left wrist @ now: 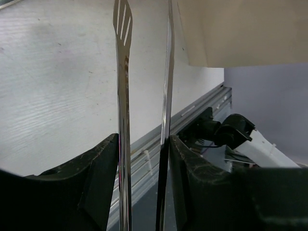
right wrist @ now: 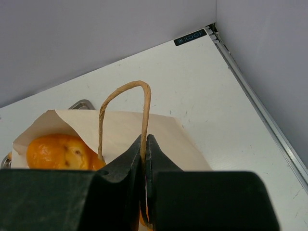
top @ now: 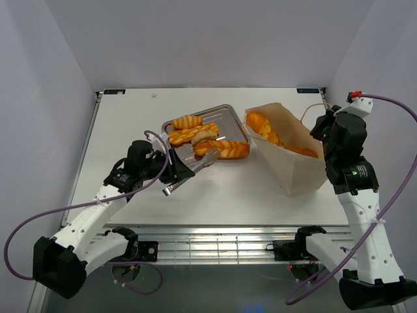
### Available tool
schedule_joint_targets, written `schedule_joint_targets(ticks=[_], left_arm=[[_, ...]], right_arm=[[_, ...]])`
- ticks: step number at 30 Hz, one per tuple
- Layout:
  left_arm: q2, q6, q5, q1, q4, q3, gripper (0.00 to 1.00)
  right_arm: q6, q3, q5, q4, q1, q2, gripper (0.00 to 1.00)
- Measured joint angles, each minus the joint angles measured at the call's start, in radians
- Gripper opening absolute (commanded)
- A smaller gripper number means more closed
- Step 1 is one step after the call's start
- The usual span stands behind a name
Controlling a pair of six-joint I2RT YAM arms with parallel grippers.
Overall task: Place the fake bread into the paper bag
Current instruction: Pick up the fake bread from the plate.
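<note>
Several pieces of glossy orange fake bread (top: 195,134) lie on a silver tray (top: 229,108). More bread (top: 259,122) (right wrist: 57,151) shows inside the mouth of the tilted paper bag (top: 296,173) (right wrist: 159,139) (left wrist: 240,33). My left gripper (top: 174,173) (left wrist: 143,139) holds the metal tongs (top: 195,166) (left wrist: 122,72). The tongs' arms stand apart with nothing between them, and their tips are at the tray's near edge. At the bag's right side, my right gripper (top: 320,127) (right wrist: 144,139) is shut on the bag's string handle (right wrist: 144,96).
The tray sits at the table's middle back, with the bag just right of it. The table's front rail (left wrist: 192,113) and the white walls on three sides bound the space.
</note>
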State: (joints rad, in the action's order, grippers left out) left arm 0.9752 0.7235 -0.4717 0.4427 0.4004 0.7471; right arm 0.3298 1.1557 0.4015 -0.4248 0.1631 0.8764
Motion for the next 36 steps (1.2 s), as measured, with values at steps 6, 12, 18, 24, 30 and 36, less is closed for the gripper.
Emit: schedule_joint_targets(ticks=[6, 12, 18, 24, 30, 36], left_arm=[[0.068, 0.201, -0.127, -0.009, -0.257, -0.146, 0.58], [0.164, 0.365, -0.197, -0.009, -0.489, -0.188, 0.58], [0.241, 0.462, -0.224, -0.009, -0.622, -0.190, 0.60], [0.316, 0.535, -0.228, -0.009, -0.693, -0.199, 0.60], [0.359, 0.594, -0.221, -0.009, -0.732, -0.220, 0.61], [0.418, 0.632, -0.212, -0.009, -0.782, -0.230, 0.61]], right_arm=[[0.000, 0.000, -0.013, 0.000, 0.000, 0.001, 0.08], [0.000, 0.000, -0.016, 0.000, 0.000, 0.000, 0.08], [0.000, 0.000, -0.019, 0.000, 0.000, 0.000, 0.08], [0.000, 0.000, -0.020, 0.000, 0.000, 0.000, 0.08], [0.000, 0.000, -0.023, 0.000, 0.000, 0.000, 0.08], [0.000, 0.000, -0.023, 0.000, 0.000, 0.000, 0.08]])
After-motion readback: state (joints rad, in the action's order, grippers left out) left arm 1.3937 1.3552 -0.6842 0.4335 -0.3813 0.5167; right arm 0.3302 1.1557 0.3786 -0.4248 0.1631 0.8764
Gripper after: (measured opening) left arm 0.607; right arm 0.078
